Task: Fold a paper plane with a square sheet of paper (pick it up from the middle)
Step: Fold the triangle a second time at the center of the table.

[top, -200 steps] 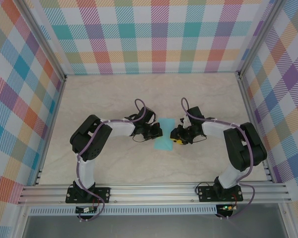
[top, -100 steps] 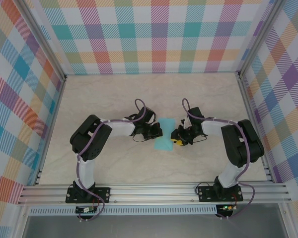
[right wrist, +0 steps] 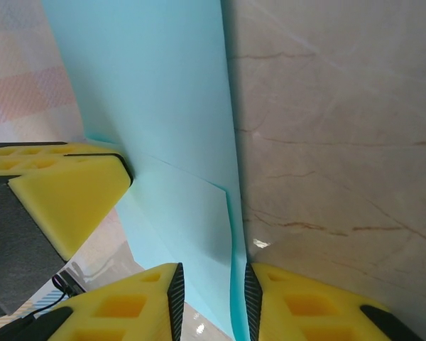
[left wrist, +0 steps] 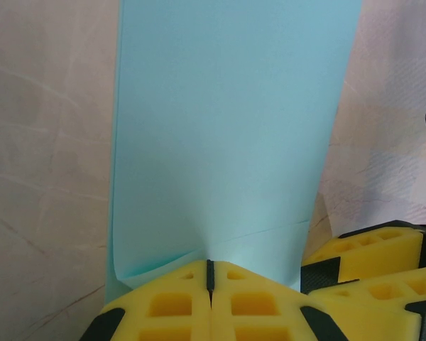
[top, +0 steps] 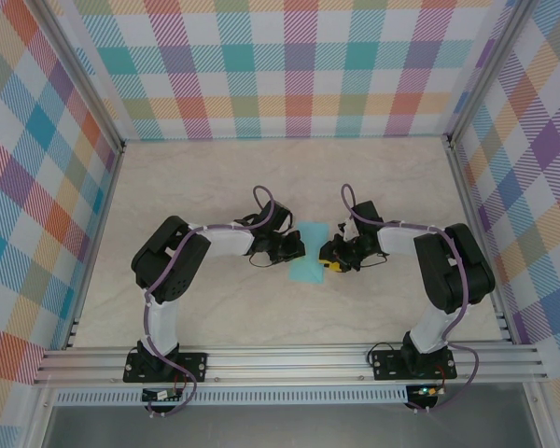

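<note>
The square sheet of paper (top: 308, 269) is light teal, partly folded, and stands between the two grippers at mid-table. My left gripper (top: 296, 249) is shut on its left side. In the left wrist view the yellow pads (left wrist: 177, 302) meet, with the sheet (left wrist: 227, 128) rising out of the pinch. My right gripper (top: 329, 260) is at the sheet's right side with its jaws apart. In the right wrist view a folded edge of the paper (right wrist: 156, 85) hangs in the gap of the right gripper (right wrist: 211, 302), untouched by the left-hand finger.
The marble-look tabletop (top: 215, 187) is boxed in by plaid walls (top: 299, 65) and aluminium rails (top: 289, 359). The two grippers are nearly tip to tip: the right one's yellow fingers (left wrist: 373, 249) show in the left wrist view, the left one's finger (right wrist: 64, 199) in the right wrist view.
The right gripper has edged slightly left toward the paper and its elbow has swung inward. The left arm and its pinch are unchanged.
</note>
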You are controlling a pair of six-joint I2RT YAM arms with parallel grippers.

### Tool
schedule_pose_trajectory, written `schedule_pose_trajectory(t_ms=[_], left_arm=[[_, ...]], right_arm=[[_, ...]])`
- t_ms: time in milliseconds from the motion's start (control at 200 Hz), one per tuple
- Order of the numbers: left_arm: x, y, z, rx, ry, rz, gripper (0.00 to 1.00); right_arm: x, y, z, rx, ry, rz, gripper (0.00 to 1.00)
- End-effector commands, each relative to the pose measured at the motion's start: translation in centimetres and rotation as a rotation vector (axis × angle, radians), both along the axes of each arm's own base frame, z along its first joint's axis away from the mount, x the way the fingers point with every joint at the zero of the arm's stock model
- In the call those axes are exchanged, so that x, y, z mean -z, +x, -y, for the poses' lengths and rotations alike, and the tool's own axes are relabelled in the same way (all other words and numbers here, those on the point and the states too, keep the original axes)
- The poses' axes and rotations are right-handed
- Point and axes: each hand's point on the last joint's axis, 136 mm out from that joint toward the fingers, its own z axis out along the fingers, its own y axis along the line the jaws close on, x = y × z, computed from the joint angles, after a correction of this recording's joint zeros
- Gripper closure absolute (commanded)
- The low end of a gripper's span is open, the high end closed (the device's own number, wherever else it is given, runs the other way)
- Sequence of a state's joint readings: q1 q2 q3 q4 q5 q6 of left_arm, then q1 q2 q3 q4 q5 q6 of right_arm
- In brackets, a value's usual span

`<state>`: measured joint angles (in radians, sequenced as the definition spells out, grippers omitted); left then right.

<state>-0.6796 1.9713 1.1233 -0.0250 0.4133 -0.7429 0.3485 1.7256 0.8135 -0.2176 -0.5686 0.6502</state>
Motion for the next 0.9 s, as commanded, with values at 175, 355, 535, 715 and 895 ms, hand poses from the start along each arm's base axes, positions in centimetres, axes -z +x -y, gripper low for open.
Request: schedule_pose_trajectory(t_ms=[175, 355, 535, 715, 895], left_arm=[[1.0, -0.2, -1.1, -0.018, 0.078, -0.014, 0.99], [1.4, -0.4, -1.8, -0.028, 0.108, -0.02, 0.99], [1.6, -0.6, -2.0, -0.035, 0.111, -0.021, 0.99], [1.7, -0.6, -2.3, -0.046, 0.121, -0.021, 1.0], [1.9, -0.7, -2.6, -0.058, 0.13, -0.024, 1.0]], right_arm=[[0.4, 0.0, 0.2, 0.012, -0.022, -0.001, 0.67], [0.6, -0.1, 0.3, 0.019, -0.029, -0.005, 0.66], [0.9, -0.2, 0.0, 0.014, -0.009, -0.019, 0.66], [0.6, -0.2, -0.3, 0.012, 0.012, -0.013, 0.69], [0.0, 0.0, -0.8, 0.01, 0.058, -0.002, 0.7]])
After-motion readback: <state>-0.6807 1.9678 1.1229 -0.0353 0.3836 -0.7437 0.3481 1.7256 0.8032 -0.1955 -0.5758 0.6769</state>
